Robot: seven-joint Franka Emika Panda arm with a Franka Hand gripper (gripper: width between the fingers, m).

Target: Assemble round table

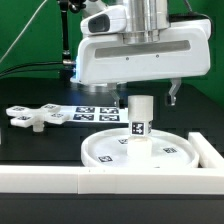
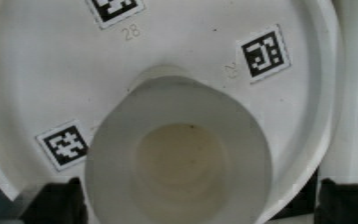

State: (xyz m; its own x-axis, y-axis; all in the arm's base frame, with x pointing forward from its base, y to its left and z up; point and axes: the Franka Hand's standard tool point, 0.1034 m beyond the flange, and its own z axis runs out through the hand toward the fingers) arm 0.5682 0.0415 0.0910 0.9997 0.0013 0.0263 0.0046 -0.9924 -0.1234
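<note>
The gripper (image 1: 149, 101) hangs spread wide, grasping nothing. Its dark fingertips (image 2: 51, 200) stand either side of the short post (image 1: 141, 115). The post stands upright on the large round disc (image 1: 105, 150), hollow top towards the wrist camera. The disc lies flat on the black bench (image 1: 30, 145), against the white wall (image 1: 60, 180). The cross-shaped piece (image 1: 35, 117) lies well apart — towards the exterior view's left — beside the marker board (image 1: 95, 112).

Round disc (image 1: 100, 152): white, rimmed, lying flat, rim up, square tags on its upper face. Post (image 1: 141, 115): white, short, cylindrical, standing upright at the disc's centre, touching it, hollow top end, tags on its side. Cross-shaped piece (image 1: 35, 117): white, flat, tagged, lying well apart from the disc, toward the exterior view's left.
</note>
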